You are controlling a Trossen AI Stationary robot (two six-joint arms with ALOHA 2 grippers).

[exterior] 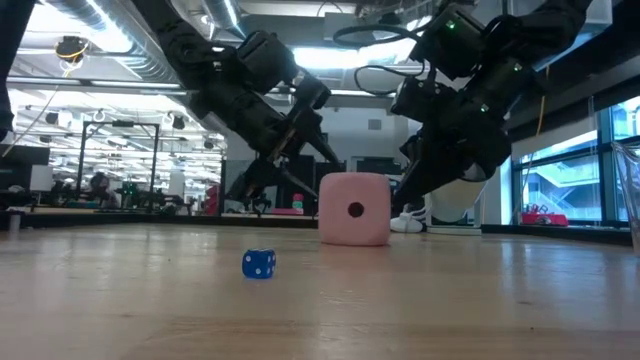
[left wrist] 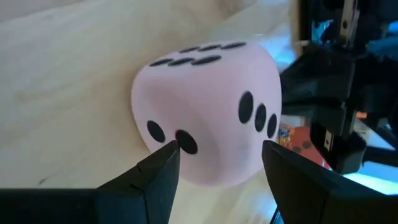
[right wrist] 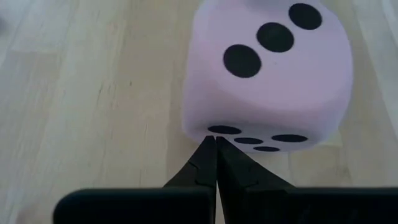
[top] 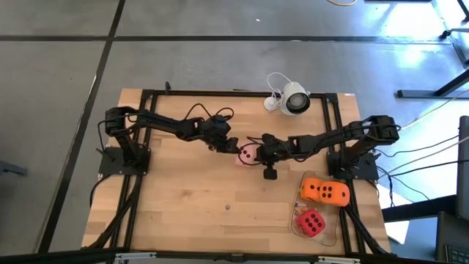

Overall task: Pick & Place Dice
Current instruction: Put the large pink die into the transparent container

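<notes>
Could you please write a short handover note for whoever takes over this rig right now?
Left gripper: open, fingers either side of the pale pink die, not closed on it.
Right gripper: shut, empty, tips at the same die's other side.
The pink die sits on the table mid-way between the arms.
Done: two orange dice and the red die lie in the clear container by the right arm.
Left: place the pink die.
</notes>
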